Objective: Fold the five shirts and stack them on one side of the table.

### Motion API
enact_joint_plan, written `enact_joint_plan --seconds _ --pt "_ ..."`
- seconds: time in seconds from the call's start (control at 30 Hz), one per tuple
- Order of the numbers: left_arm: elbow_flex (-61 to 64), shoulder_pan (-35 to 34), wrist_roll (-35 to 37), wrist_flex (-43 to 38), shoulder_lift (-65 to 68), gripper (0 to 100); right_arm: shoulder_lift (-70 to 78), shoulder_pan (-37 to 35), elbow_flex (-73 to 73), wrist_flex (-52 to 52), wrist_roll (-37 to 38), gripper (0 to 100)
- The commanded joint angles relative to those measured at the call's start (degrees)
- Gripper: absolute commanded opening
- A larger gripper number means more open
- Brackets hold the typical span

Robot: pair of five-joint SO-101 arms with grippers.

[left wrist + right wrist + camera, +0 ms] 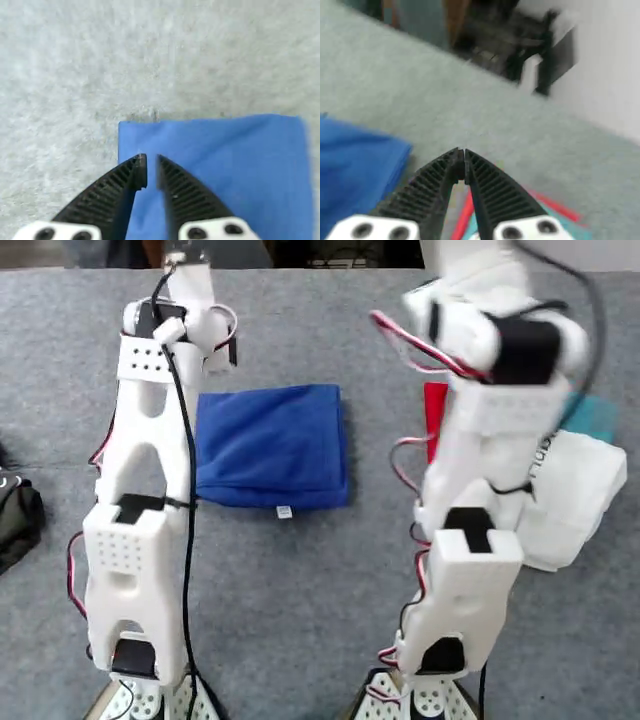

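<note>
A: Where is the blue shirt [272,447]?

B: Folded into a neat rectangle, flat on the grey table [300,630]. It lies between the two arms, with one edge just beside the left arm [135,530]. A small white tag pokes out at its near edge.

A: And the left fingers [120,190]?

B: Drawn almost together, with only a thin slit between the tips and nothing caught in it. They hang above the blue shirt, close to one of its corners, and bare table lies beyond that corner.

A: The right fingers [492,192]?

B: Closed, tips touching, and also empty. They point over the table toward its far edge. The right wrist view has the blue shirt off to one side, and strips of red and teal cloth show below the fingers.

A: What are those?

B: More shirts, at the right arm [480,440]. From above, a red shirt [435,410] shows along the arm's inner side. On the outer side is a teal shirt [592,418], and a white shirt [575,500] lies partly over it. The arm covers much of that pile, so I cannot tell how neatly they lie.

A: Anything else?

B: A dark object [18,520] at the table's left edge, well apart from the shirts
</note>
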Motion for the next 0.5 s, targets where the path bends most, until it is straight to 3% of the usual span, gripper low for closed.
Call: enact_joint_plan --seconds 0.0,0.17,0.47 --pt "0.5 -1.5 0.1 -5.6 5.0 3 -10.2 -6.0 18.4 0.1 -1.1 1.3" --pt "-2.3 -4.0 0.4 -10.2 14.0 3 -20.5 -10.8 48.1 -6.3 1.0 1.3" --pt "-10.6 -4.7 0.0 -9.8 24.4 3 -24.7 -12.7 89.1 -35.3 -5.0 1.4"
